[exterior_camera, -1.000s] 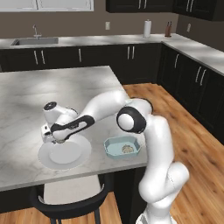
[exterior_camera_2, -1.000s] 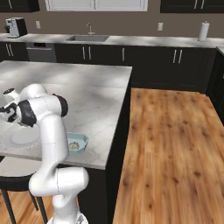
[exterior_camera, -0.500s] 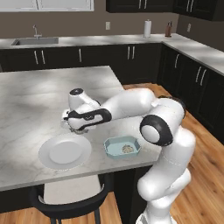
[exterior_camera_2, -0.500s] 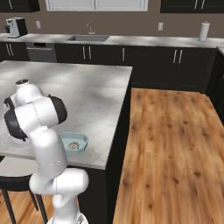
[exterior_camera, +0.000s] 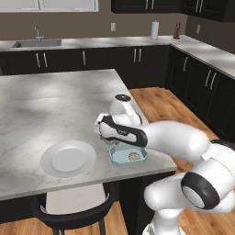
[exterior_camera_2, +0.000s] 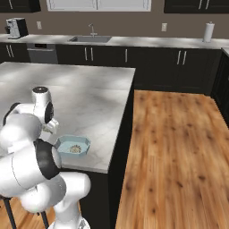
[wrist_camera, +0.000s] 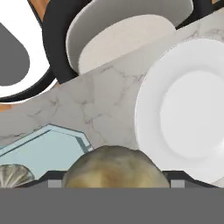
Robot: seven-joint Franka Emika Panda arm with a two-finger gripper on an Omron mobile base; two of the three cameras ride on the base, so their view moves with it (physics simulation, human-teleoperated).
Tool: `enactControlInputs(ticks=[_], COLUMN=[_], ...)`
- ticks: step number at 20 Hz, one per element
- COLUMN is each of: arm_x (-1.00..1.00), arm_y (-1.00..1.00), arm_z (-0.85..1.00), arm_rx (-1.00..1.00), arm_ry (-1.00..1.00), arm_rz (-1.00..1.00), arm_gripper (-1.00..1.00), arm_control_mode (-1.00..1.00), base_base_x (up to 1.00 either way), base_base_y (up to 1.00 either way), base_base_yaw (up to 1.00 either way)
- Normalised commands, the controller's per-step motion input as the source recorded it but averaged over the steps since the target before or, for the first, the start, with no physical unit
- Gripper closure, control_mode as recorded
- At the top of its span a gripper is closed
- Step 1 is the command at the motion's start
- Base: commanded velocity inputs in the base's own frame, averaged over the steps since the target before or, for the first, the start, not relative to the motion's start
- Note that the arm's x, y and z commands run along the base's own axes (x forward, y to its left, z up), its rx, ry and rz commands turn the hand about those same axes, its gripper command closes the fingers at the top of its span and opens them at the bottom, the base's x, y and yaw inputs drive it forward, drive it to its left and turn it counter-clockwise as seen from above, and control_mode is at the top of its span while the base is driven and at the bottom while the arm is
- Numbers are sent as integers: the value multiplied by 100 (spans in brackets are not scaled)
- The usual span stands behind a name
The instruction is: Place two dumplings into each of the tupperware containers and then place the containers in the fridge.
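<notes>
My gripper [exterior_camera: 109,137] hangs just over the left end of a light blue tupperware container [exterior_camera: 120,158] near the island's front right corner. In the hand view a beige dumpling [wrist_camera: 114,168] sits between the fingertips, with the gripper [wrist_camera: 112,183] shut on it. A second dumpling [exterior_camera: 134,156] lies inside the container [wrist_camera: 41,148], also seen as a ribbed lump [wrist_camera: 13,175] in the hand view. From the right side the gripper [exterior_camera_2: 53,129] is beside the container [exterior_camera_2: 67,143] and its dumpling [exterior_camera_2: 75,150]. The fridge is out of view.
A pale round plate [exterior_camera: 69,158] lies left of the container on the grey marble island [exterior_camera: 46,105]. A black stool [exterior_camera: 73,206] with a pale seat stands under the island's front edge. Wooden floor [exterior_camera_2: 179,147] lies to the right, dark cabinets and a sink [exterior_camera: 36,43] behind.
The arm has swung right from over the pale plate to the blue container, carrying the dumpling. The plate and container have stayed in place.
</notes>
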Motion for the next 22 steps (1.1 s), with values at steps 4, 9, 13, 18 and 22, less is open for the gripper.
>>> enactControlInputs(ticks=[4, 9, 13, 18, 22], arm_x=[-100, -35, 50, 57, 22], arm_y=[-100, -82, -11, 30, 30], arm_z=[13, 23, 0, 20, -4], arm_rx=[0, -12, -15, -17, -30], arm_ry=[-10, -1, 0, 5, 36], arm_rz=[-17, -14, -3, 0, 6], arm_gripper=[100, 100, 100, 100, 100], arm_control_mode=[-100, -100, -100, -100, -100], base_base_x=[0, 0, 0, 0, 0], base_base_y=[0, 0, 0, 0, 0], base_base_yaw=[0, 0, 0, 0, 0])
